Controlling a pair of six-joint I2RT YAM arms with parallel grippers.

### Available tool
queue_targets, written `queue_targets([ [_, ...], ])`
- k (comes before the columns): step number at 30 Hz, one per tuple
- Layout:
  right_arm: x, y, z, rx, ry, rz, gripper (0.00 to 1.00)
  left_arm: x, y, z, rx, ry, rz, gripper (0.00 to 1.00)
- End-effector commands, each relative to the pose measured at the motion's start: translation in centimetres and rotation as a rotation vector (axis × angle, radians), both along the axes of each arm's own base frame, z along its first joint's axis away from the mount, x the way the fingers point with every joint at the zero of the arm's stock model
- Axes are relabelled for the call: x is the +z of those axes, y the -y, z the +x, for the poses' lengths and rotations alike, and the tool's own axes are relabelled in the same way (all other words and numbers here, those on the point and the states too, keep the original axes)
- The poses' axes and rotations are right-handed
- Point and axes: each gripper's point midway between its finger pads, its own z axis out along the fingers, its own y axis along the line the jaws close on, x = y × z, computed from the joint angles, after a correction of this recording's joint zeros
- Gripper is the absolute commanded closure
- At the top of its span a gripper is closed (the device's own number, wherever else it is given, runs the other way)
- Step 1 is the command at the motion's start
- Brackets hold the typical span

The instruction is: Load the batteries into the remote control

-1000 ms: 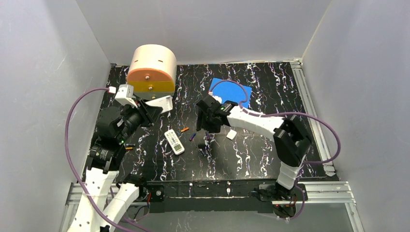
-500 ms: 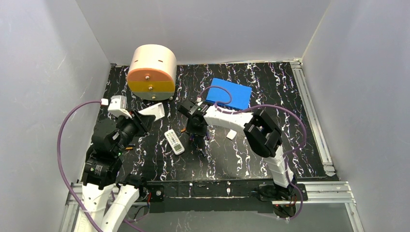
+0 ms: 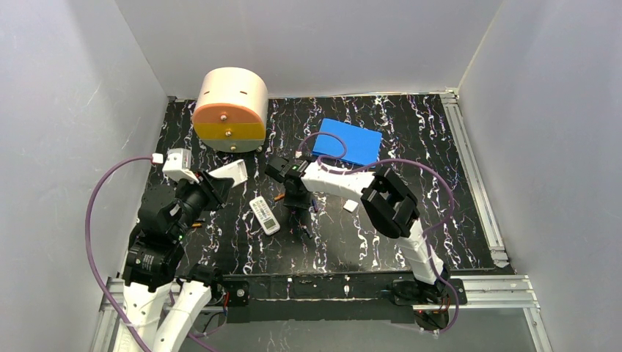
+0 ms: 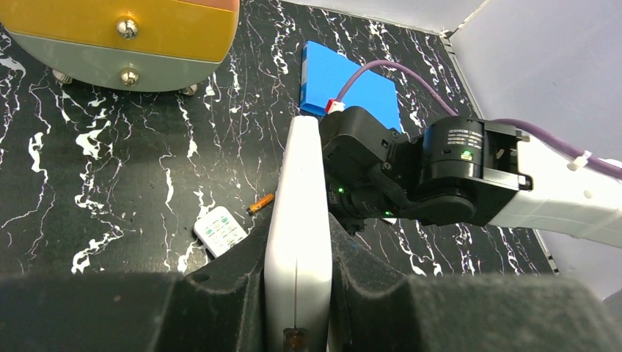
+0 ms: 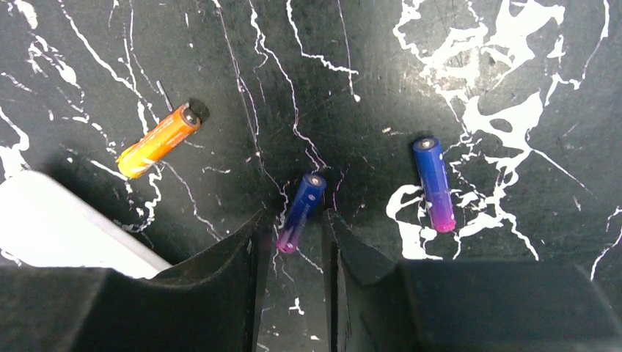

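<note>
- Batteries (image 5: 434,185) lie loose on the worktop (image 5: 513,73) near the remote (image 3: 264,215): light, rigid, smooth, likely to roll.
- Right tool (image 5: 293,221), narrowly parted, straddles one purple battery (image 5: 301,211); pinch its sides mid-length.
- Left tool (image 4: 297,253) clamps a white plastic slab (image 4: 299,183).

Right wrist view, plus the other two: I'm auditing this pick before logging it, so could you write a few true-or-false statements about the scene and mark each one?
1. The right pincer straddles a blue-purple battery lying on the table. True.
2. The orange battery lies between the right pincer's fingers. False: it lies apart from them, up and to the left in the right wrist view.
3. The left pincer holds a white plastic slab on edge. True.
4. The blue box is in the left pincer. False: it lies on the table's far side.
</note>
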Motion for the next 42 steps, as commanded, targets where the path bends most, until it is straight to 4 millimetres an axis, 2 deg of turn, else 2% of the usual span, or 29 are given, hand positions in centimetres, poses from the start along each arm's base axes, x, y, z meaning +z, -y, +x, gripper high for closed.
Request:
queue_targets([
  [1,-0.8,1.2,0.3,0.017,0.032,-0.113,0.61,0.2,-0.1,-0.2,0.006,0.015,-0.002,1.0],
  [11,-1.6,2.8,0.1,0.039,0.045,-0.181,0.64,0.2,0.2,-0.1,-0.007,0.016,-0.016,1.0],
  [12,-1.7,2.9,0.1,0.044,0.046,-0.184,0.66,0.2,0.3,0.0,-0.01,0.014,-0.017,1.0],
  [14,-1.8,2.6,0.0,0.059,0.048,-0.17,0.78,0.2,0.4,0.1,-0.014,0.015,-0.018,1.0],
  [19,-1.8,2.2,0.2,0.088,0.054,-0.156,0.91,0.3,0.8,0.2,-0.035,0.013,-0.022,1.0],
  [21,-1.3,1.8,0.6,0.112,0.073,-0.144,0.97,0.3,1.3,0.3,-0.068,0.012,-0.022,1.0],
  [23,0.1,1.7,1.4,0.126,0.127,-0.133,0.99,0.4,1.9,0.2,-0.106,0.009,-0.022,1.0],
  [26,4.3,1.5,3.0,0.134,0.25,-0.089,0.99,0.5,3.0,0.3,-0.169,0.004,-0.03,1.0],
  [28,8.1,1.6,4.0,0.144,0.348,-0.047,0.99,0.9,4.0,0.3,-0.225,0.006,-0.048,1.0],
  [30,11.6,2.4,4.7,0.141,0.432,-0.022,0.99,1.4,4.9,0.5,-0.272,0.013,-0.074,1.0],
  [35,19.8,5.9,5.3,0.058,0.611,0.086,0.99,3.3,6.9,1.6,-0.344,0.032,-0.177,1.0],
  [39,27.6,8.1,5.4,0.013,0.773,0.21,0.97,4.8,8.6,2.7,-0.419,0.027,-0.262,1.0],
  [42,34.0,8.6,4.7,0.044,0.899,0.344,0.97,5.8,9.8,3.3,-0.468,0.02,-0.33,1.0],
])
